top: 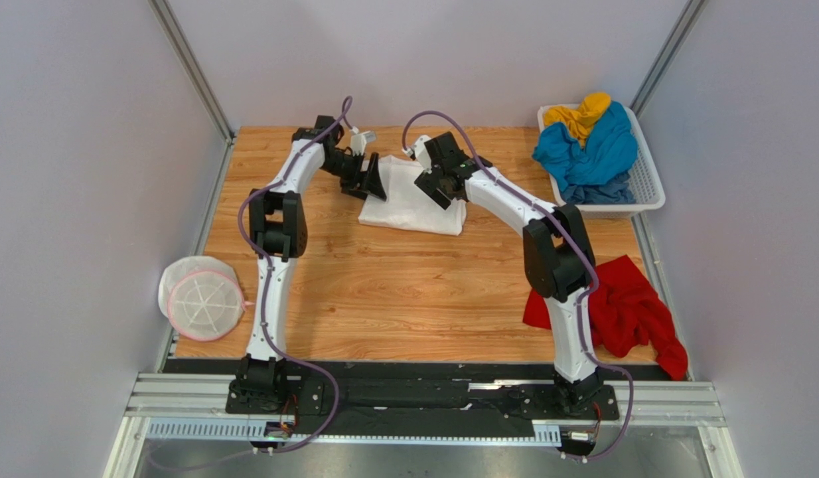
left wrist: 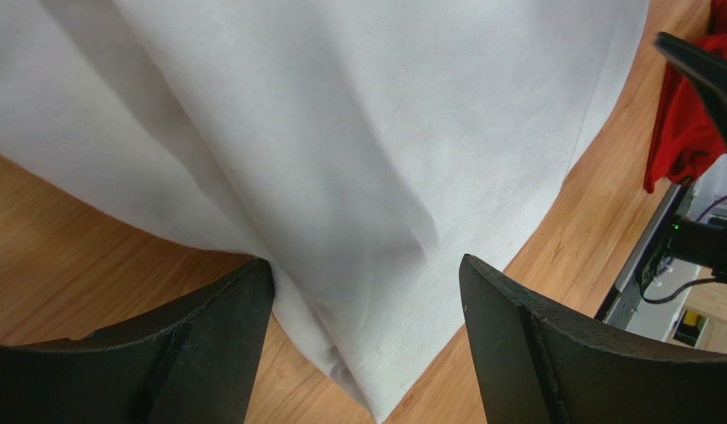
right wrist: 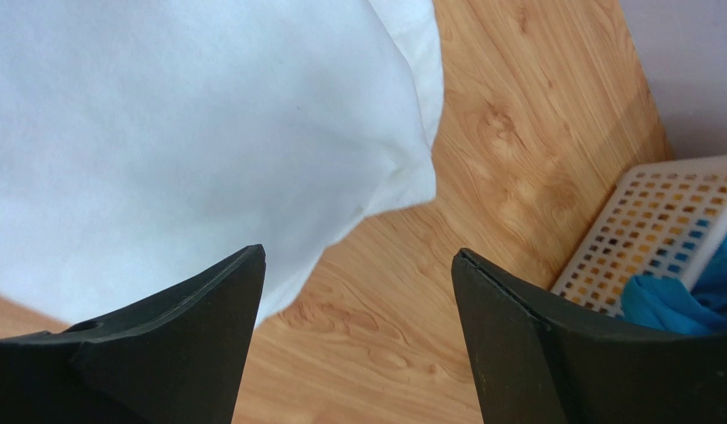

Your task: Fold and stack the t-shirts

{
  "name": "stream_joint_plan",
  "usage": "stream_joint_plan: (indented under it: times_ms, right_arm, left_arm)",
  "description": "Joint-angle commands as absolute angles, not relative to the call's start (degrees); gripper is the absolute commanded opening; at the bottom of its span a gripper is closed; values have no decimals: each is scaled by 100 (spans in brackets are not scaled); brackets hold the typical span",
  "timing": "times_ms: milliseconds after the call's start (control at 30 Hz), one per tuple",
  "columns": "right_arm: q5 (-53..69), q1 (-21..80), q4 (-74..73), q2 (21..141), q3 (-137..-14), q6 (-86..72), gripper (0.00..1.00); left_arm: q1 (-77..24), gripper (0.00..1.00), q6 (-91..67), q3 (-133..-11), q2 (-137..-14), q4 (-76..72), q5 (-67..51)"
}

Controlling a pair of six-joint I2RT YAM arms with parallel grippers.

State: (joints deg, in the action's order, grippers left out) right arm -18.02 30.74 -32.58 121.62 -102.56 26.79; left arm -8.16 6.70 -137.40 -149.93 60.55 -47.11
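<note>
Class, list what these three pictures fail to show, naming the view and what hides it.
White cloth t-shirt: top view, the left claw and right claw cover its far edge.
Red cloth t-shirt: top view, the right arm covers part; left wrist view's edge cuts it.
Blue cloth t-shirt: right wrist view, the edge and the white plastic lattice basket's wall leave only a scrap.

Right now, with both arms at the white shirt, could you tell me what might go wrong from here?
Both the left gripper and the right gripper stand open at the folded white t-shirt; closing unevenly could pinch only one layer and pull the fold apart. The red t-shirt lies bunched beside the right arm at the right edge of the table; a swing of that arm might drag it off.
</note>
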Motion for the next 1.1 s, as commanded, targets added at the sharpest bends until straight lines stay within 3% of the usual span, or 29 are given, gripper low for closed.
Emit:
stream_joint_plan:
  times_ms: [0, 400, 500, 700, 733, 867, 967, 1067]
  right_arm:
    - [-1907, 3111, -2883, 12770, -10862, 2970, 82]
    - [-1872, 3111, -2777, 13517, -11259, 3120, 82]
    - [-1881, 3103, -2777, 13500, -11233, 3146, 82]
    - [-1907, 3111, -2716, 13307, -10952, 3182, 82]
    - [-1916, 3111, -2707, 13272, -10916, 3190, 82]
    - [-1969, 3103, -2698, 13061, -10662, 3243, 82]
    - [-1951, 3120, -2654, 12842, -10503, 3226, 81]
    - [-1951, 3120, -2637, 12648, -10319, 3208, 81]
  left_arm:
    - [-914, 85, 633, -13667, -15082, 6187, -4728]
    - [-1116, 84, 589, -13641, -15100, 6135, -4772]
    - [-1204, 74, 606, -13632, -15091, 6135, -4764]
    - [-1248, 37, 685, -13597, -15038, 6152, -4632]
    - [-1248, 27, 703, -13553, -15012, 6144, -4588]
    - [-1239, 18, 826, -13509, -14933, 6179, -4351]
    - [-1239, 2, 887, -13526, -14889, 6240, -4245]
    - [-1231, 0, 940, -13553, -14862, 6310, -4149]
